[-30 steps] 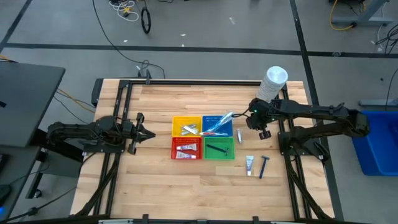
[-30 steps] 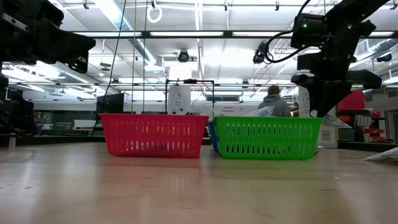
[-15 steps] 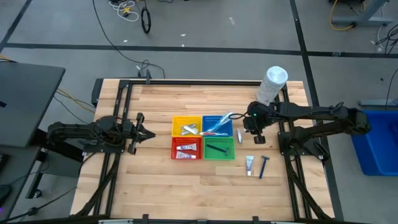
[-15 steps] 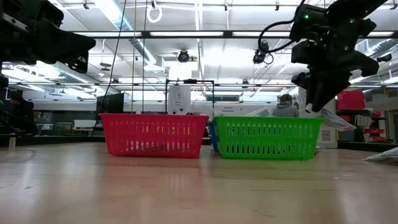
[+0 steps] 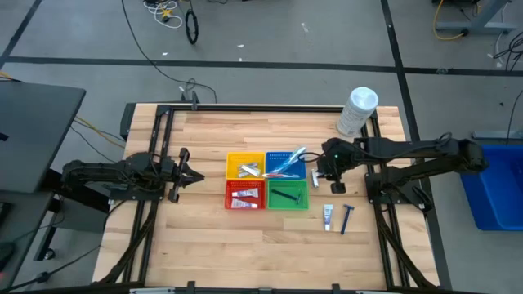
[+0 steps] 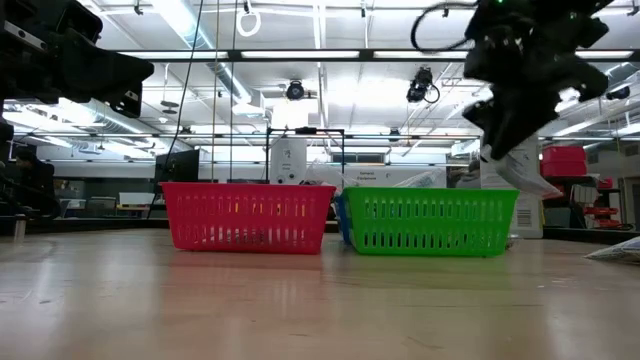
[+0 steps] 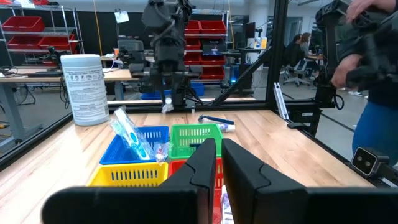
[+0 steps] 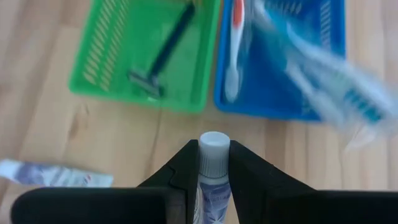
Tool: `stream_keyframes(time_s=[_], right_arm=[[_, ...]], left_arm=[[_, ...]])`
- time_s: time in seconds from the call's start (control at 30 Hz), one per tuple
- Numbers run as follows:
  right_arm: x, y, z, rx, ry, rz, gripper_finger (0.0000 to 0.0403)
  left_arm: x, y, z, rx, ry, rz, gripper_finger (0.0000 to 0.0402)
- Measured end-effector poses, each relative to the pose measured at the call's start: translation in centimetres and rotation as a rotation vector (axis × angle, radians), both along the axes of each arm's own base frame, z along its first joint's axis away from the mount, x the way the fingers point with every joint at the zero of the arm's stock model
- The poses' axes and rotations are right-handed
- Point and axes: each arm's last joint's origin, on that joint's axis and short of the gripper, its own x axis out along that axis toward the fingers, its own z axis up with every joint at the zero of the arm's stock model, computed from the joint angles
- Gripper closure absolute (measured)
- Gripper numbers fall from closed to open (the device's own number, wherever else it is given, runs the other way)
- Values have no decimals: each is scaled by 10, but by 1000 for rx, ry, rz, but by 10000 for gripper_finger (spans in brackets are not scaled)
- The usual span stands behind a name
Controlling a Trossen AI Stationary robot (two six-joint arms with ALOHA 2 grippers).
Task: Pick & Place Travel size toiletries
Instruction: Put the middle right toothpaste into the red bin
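Four baskets [image 5: 267, 180] in a square at mid-desk: yellow and blue behind, red and green in front. Right claw [image 8: 213, 163] clamped on a small white-capped tube [image 8: 213, 148], held aloft just beside the blue basket [image 5: 285, 164] on its right, over bare wood. Tube's long axis in line with the claw's fingers, cap outward, pointing toward the seam between green basket [image 8: 147, 55] and blue basket. Red basket [image 5: 245, 194], with small pale items already in it, farther on to the left, past the green one; likely a short carry leftward across the green basket if tubes belong there. Left claw [image 7: 214, 163] together on nothing, well apart at the desk's left side; right arm by far the nearer.

Still out on the desk [image 5: 204, 245], right of the green basket: one tube [image 5: 328, 216] and one razor [image 5: 346, 218], side by side.

Right wrist view alone shows the grip and the cap, plus a razor [image 8: 159, 59] in the green basket and toothbrushes in the blue. High view alone gives the claw's place relative to all four baskets. Low view: claw well clear of the basket rims, red and green baskets with a sliver of the blue behind, contents hidden.
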Motion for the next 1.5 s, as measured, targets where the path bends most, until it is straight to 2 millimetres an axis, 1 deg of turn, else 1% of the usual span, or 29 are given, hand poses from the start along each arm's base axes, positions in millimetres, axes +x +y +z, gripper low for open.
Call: stream_keyframes(time_s=[0.13,0.23,0.4,0.67,1.07,1.5], right_arm=[[7,5,16,-3,-73,22,324],[12,7,27,22,-125,-12,324],[18,11,39,38,-193,-19,324],[20,12,41,27,-220,-18,324],[30,9,51,-109,-355,-127,326],[32,9,55,-129,-406,-152,327]], left_arm=[[0,0,0,0,0,0,369],[0,0,0,0,0,0,370],[0,0,0,0,0,0,370],[0,0,0,0,0,0,369],[0,0,0,0,0,0,369],[0,0,0,0,0,0,370]])
